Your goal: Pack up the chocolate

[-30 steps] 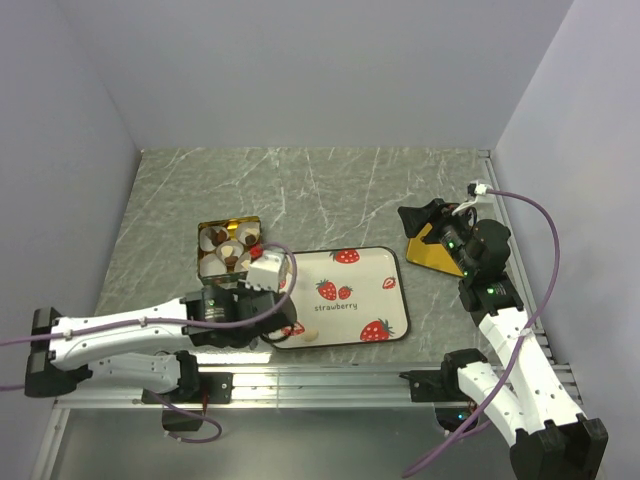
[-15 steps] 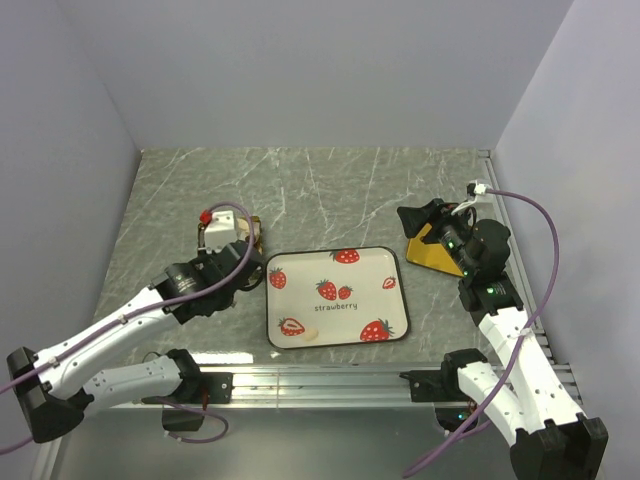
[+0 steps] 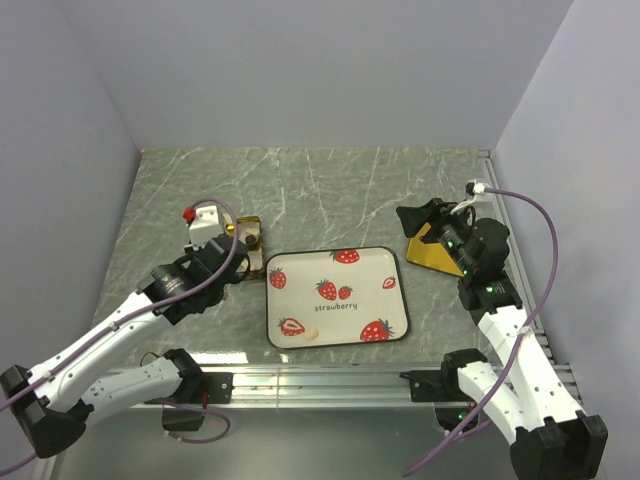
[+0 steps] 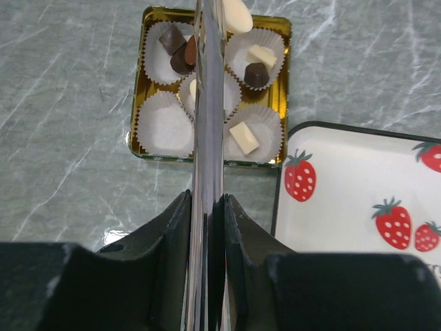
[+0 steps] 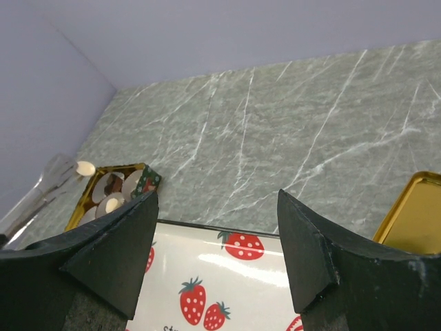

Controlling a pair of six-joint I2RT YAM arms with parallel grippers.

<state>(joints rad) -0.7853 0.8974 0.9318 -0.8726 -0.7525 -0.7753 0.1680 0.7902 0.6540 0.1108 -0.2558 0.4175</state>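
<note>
Up at the far tip of the tongs (image 4: 209, 103) sits a cream-white chocolate (image 4: 236, 14), over the gold tin (image 4: 284, 83); the empty paper cup (image 4: 164, 125) lies nearer, left. The left gripper (image 4: 207, 203) squeezes the tongs; the right gripper (image 5: 215, 200) gapes wide, far away

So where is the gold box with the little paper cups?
In the left wrist view, the gold box sits on the table's left side, just beside the strawberry tray's far left corner, under the tongs in the left claw.
</note>
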